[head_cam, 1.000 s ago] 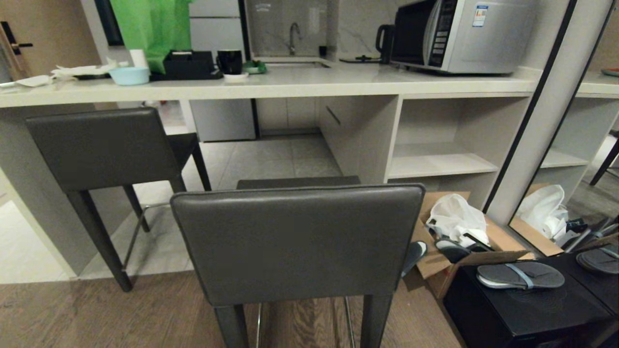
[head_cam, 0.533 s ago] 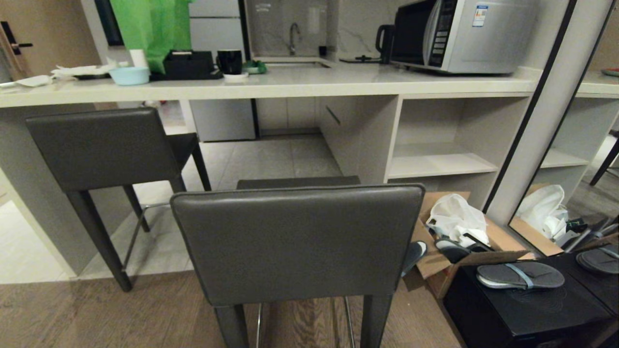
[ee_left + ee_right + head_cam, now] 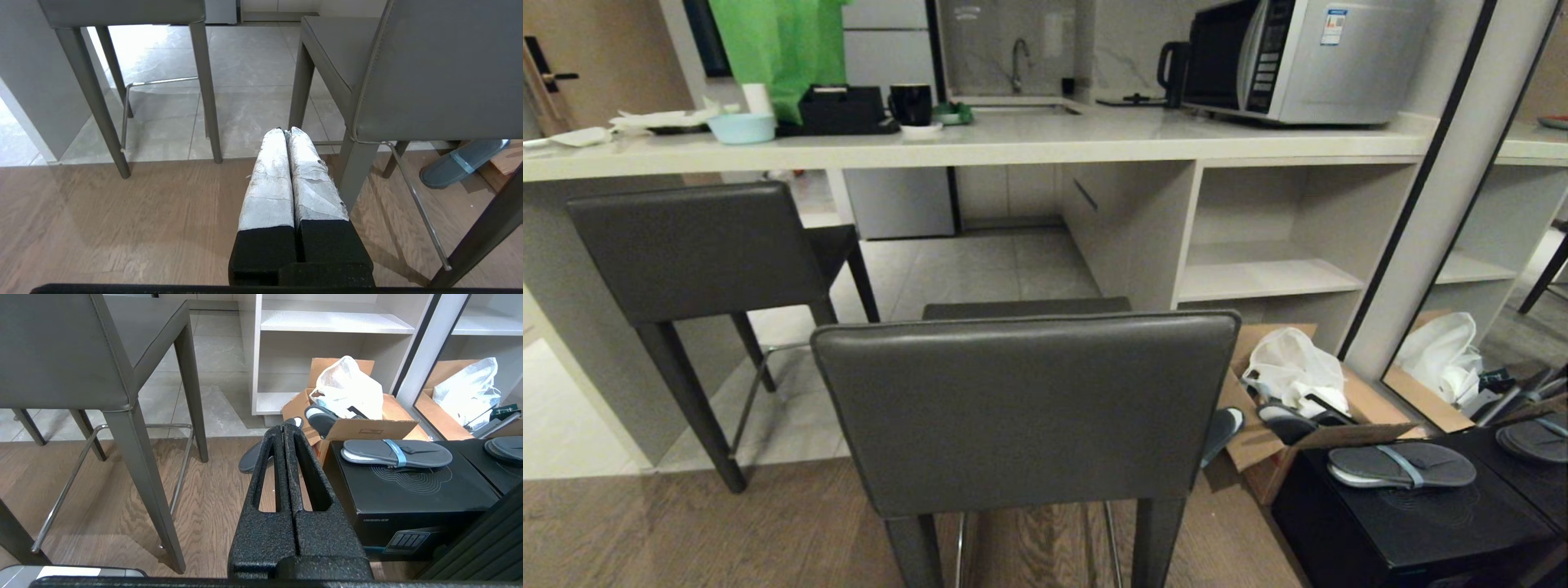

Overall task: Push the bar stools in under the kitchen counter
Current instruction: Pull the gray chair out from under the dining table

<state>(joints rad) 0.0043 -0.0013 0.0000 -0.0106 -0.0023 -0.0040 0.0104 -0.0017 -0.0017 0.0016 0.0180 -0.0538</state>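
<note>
Leather in dark grey fills the middle of the head view: the near bar stool point(image 3: 1025, 412) stands backrest toward me on the wood floor, its seat wholly short of the kitchen counter point(image 3: 1013, 139). The far bar stool point(image 3: 698, 249) is off to my left, seat partly beneath the worktop edge, backrest and rear legs outside it. Judgement: neither stool is home, so both pushes remain to be done.

Placement rationale: the open knee space lies directly beyond the near stool, so a straight shove on the backrest should carry it in. A cardboard box point(image 3: 1307, 408) and a loose slipper point(image 3: 253, 457) sit to the right of that stool near the white shelves — a skewed push risks a leg catching them.

Arm pose: neither arm shows in the head view. Both hang low, fingers pointing level and forward. My left gripper point(image 3: 286, 134) is beside the near stool's left rear leg, not touching it; my right gripper point(image 3: 284, 430) is off that stool's right side, above the wood floor.

Jaw state: both pairs are pressed fully together and grip nothing — a blunt shape that would suit pushing, not grasping.
</note>
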